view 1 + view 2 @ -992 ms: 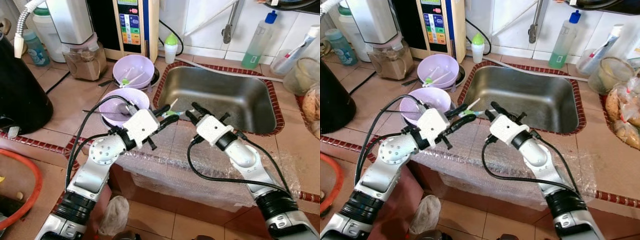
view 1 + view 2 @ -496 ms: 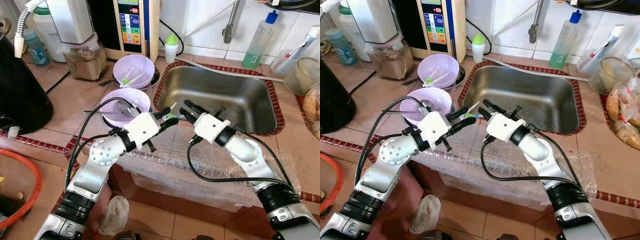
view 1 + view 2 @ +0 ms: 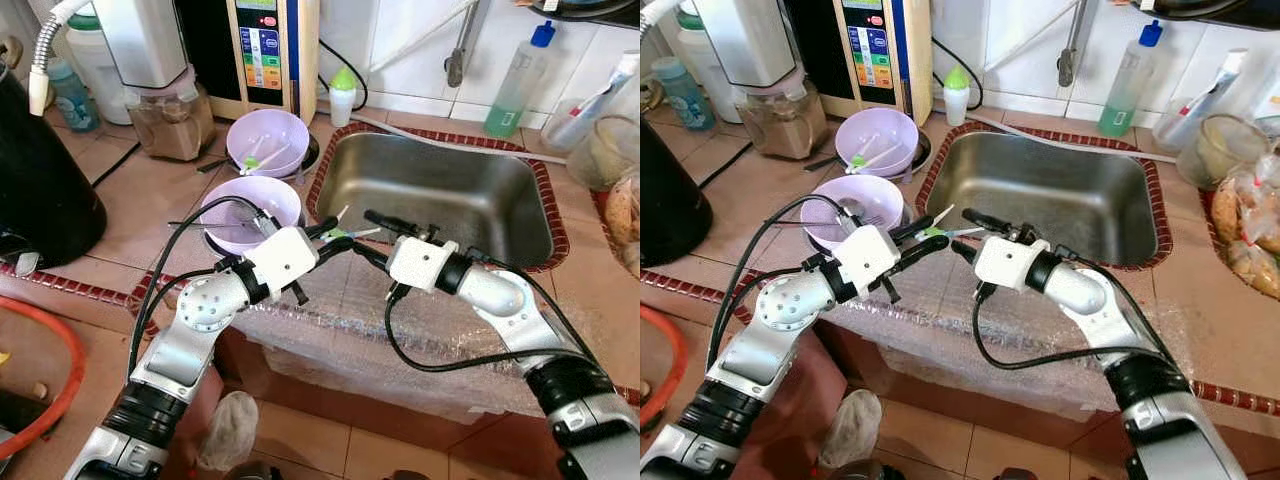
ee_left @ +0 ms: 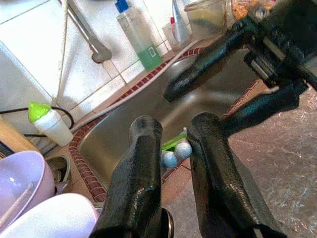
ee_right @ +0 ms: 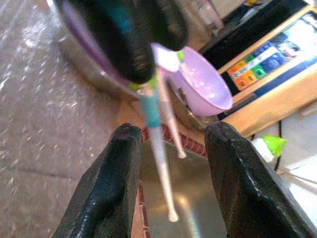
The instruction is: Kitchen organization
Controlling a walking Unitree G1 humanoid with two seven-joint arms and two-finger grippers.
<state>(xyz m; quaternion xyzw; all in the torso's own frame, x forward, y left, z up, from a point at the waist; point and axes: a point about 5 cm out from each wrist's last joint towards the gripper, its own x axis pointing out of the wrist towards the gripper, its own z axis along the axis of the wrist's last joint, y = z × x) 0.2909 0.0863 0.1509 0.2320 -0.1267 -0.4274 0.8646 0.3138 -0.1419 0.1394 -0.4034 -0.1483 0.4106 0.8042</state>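
My left gripper point(image 3: 335, 236) hangs over the counter at the sink's left rim, shut on a small bundle of thin utensils point(image 3: 348, 231) with green, blue and white shafts. In the left wrist view the utensils point(image 4: 173, 148) sit pinched between the two black fingers point(image 4: 141, 168). My right gripper point(image 3: 368, 236) faces it from the right, open, one finger above and one below the sticks' free ends. In the right wrist view the utensils point(image 5: 159, 141) run between its spread fingers point(image 5: 111, 183), apart from both.
Two purple bowls point(image 3: 250, 203) point(image 3: 268, 138) with more utensils stand left of the steel sink point(image 3: 440, 190). Bubble wrap point(image 3: 370, 330) covers the counter's front edge. A blender point(image 3: 165, 110), a black appliance point(image 3: 40, 190), a green soap bottle point(image 3: 518, 85) and an orange hose point(image 3: 40, 390) surround.
My right gripper has swung left and levelled out, bringing its open fingers around the utensils' free ends. The left gripper has stayed almost still with the utensils.
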